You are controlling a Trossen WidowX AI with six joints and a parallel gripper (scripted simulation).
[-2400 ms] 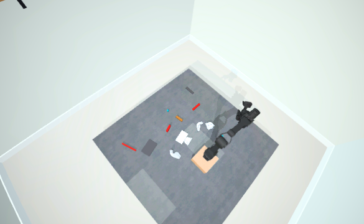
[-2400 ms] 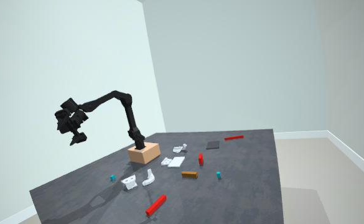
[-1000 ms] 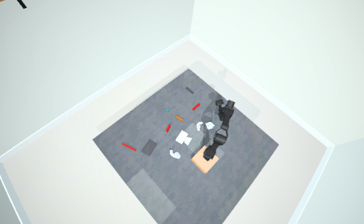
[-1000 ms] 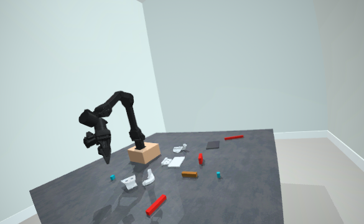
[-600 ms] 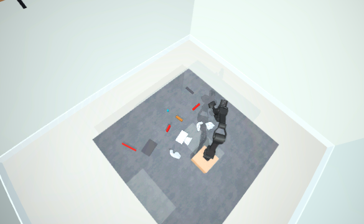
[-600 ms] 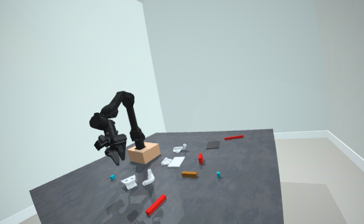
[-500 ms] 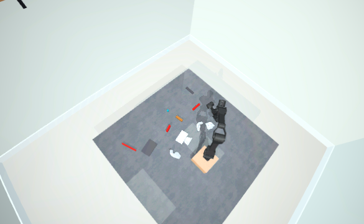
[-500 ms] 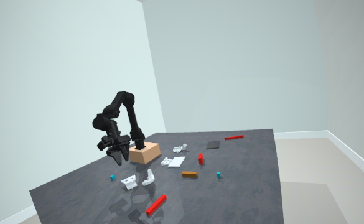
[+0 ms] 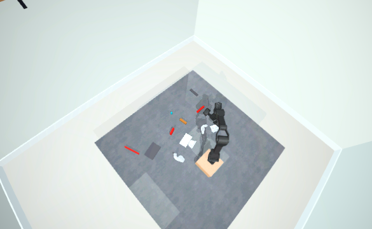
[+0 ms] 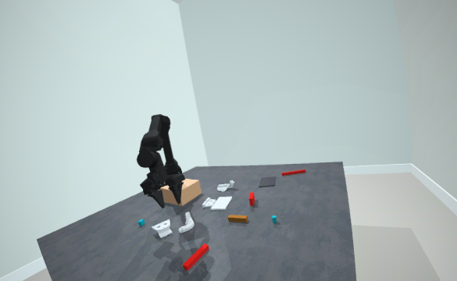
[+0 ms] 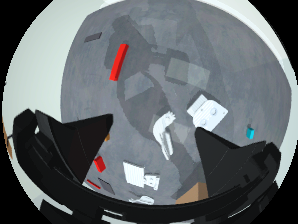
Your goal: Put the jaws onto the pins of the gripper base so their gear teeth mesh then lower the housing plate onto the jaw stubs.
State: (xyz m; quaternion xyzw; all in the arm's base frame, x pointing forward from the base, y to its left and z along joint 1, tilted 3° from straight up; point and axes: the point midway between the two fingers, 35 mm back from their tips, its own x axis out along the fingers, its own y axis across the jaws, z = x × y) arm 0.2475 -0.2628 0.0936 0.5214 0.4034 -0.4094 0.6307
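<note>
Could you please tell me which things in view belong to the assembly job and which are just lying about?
Job:
- two curved white jaws
- white piece with two round marks and white rectangular piece: likely base and housing plate, unclear which

Lying about:
- red bars
- orange block
- cyan blocks
- dark slab
- dark bar

Your black arm (image 9: 222, 140) stands on a tan block (image 9: 209, 165) right of the frame's centre, reaching up toward the top. Left of its middle you have two white pieces; a white plate (image 9: 186, 140) lies near centre. A long red bar (image 9: 131, 150) sits lower left, beside a dark square (image 9: 152, 151).
</note>
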